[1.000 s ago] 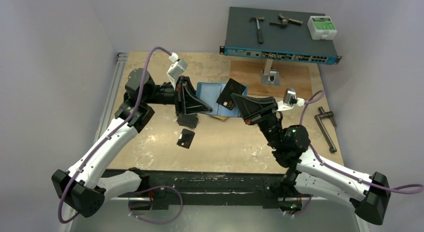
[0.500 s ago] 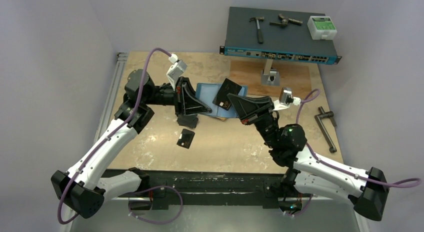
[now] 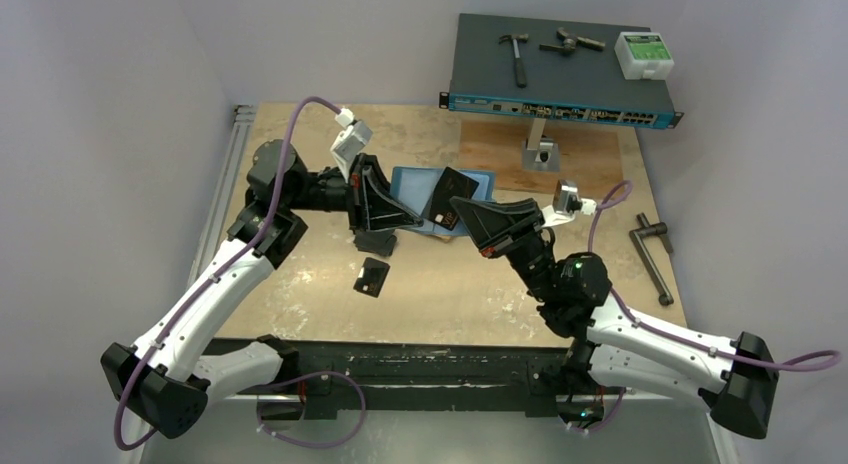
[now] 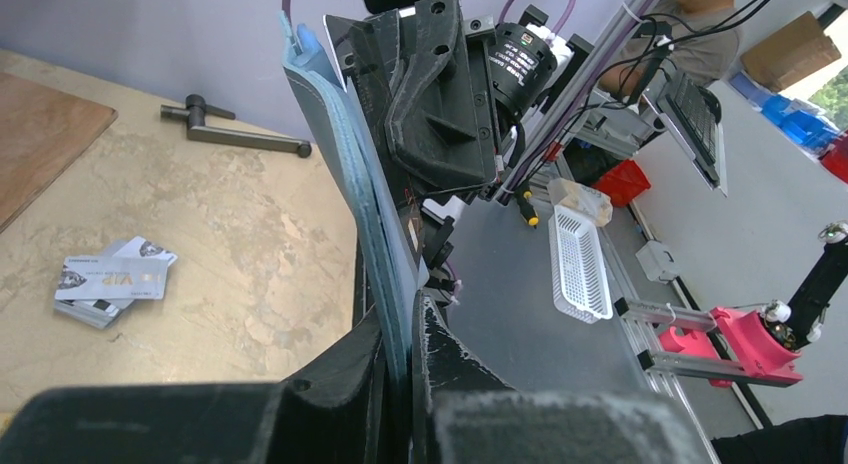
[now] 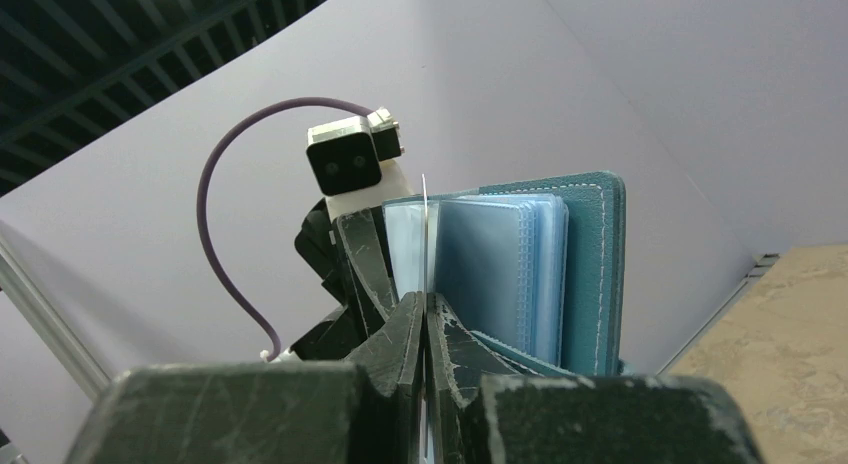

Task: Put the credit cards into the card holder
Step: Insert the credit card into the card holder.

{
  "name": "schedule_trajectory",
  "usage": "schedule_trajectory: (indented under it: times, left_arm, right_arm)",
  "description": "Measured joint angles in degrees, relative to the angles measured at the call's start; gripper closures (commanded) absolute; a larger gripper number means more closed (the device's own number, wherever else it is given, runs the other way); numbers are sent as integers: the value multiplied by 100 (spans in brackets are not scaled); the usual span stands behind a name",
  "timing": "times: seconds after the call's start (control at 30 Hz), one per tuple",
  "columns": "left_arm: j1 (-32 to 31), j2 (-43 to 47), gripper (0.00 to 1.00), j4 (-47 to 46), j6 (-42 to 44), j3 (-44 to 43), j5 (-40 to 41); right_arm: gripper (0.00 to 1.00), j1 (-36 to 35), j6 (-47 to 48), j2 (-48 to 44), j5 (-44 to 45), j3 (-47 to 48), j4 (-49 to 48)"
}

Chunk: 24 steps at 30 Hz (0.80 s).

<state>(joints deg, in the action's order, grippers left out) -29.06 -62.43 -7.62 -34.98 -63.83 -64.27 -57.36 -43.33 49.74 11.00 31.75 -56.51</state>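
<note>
Card holder: teal, held upright on edge high above the middle of the worktop, with its pale inner sleeves fanned open.
Left tool: clamped tight on the holder's lower edge, at the holder's 9 o'clock in the top view.
Right tool: pinched closed on a black card, at the holder's 4 o'clock.
Black card: edge-on from the right wrist, its thin edge against the sleeves; how far in it sits, I cannot tell.
Loose black cards: two small lots flat on the worktop, at 7 o'clock from the holder.
Silver cards: small overlapping stack on the worktop, at 9 o'clock in the left wrist view.
</note>
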Motion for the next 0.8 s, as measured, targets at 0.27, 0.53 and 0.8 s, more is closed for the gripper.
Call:
schedule_trajectory:
  times: [0.27,0.53,0.8]
  left_arm:
    - [0,20,77,-262,-142,0,0]
    - [0,63,88,-518,-297,50,33]
    - [2,168,90,-573,-354,293,214]
  right_arm:
    - [100,-13,-26,-61,-22,-52,50]
    - [100,-48,-44,-7,-136,-52,44]
    - [100,-83,-74,120,-170,-52,-9]
